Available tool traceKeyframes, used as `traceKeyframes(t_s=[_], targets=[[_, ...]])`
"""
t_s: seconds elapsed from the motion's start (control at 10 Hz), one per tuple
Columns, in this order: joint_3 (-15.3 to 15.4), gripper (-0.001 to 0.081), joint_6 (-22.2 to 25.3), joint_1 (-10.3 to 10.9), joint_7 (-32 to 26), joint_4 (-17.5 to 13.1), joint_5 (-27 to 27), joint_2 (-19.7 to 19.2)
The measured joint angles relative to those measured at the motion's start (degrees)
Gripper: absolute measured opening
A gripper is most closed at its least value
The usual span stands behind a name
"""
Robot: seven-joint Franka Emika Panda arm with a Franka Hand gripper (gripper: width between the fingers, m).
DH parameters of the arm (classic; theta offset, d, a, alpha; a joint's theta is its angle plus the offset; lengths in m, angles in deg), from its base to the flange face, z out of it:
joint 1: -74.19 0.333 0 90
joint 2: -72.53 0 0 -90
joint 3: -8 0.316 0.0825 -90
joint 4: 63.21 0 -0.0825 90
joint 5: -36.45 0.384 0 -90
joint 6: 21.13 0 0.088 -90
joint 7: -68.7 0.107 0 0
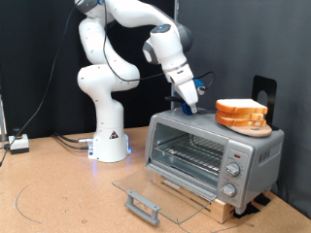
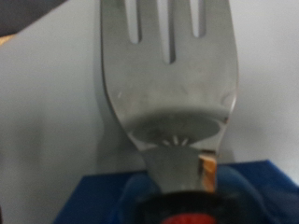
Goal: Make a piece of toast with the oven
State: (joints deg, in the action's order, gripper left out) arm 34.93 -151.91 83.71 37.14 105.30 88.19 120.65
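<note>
Silver oven, door down; one fork under jaws, grip unclear

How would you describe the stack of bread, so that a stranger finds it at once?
Look at the silver oven with its glass door hanging open. On its roof, towards the exterior view's right, lies the stack of bread. Unlike the pincer beside it, it is golden-brown.

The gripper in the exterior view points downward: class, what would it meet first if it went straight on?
Most likely the oven: the gripper hangs just above its top at the end away from the stack of bread slices. The wrist view shows a metal fork lying ahead, so the gripper may touch that first; depth is unclear.
</note>
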Motion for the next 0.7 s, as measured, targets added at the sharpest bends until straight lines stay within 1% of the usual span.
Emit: traceKeyframes(t_s=[0.2, 0.3, 0.4, 0.5, 0.6, 0.7], targets=[[-0.02, 0.0807, -0.15, 0.00, -1.74, 0.00, 1.98, -0.24], [-0.03, 0.0695, -0.15, 0.00, -2.02, 0.00, 2.55, -0.29], [-0.03, 0.0695, -0.15, -0.03, -2.02, 0.00, 2.67, -0.31], [-0.02, 0.0493, -0.15, -0.07, -2.01, -0.03, 2.70, -0.35], [-0.02, 0.0468, -0.15, -0.12, -1.99, -0.07, 2.75, -0.39], [-0.02, 0.0468, -0.15, -0.23, -1.97, -0.11, 2.85, -0.43]])
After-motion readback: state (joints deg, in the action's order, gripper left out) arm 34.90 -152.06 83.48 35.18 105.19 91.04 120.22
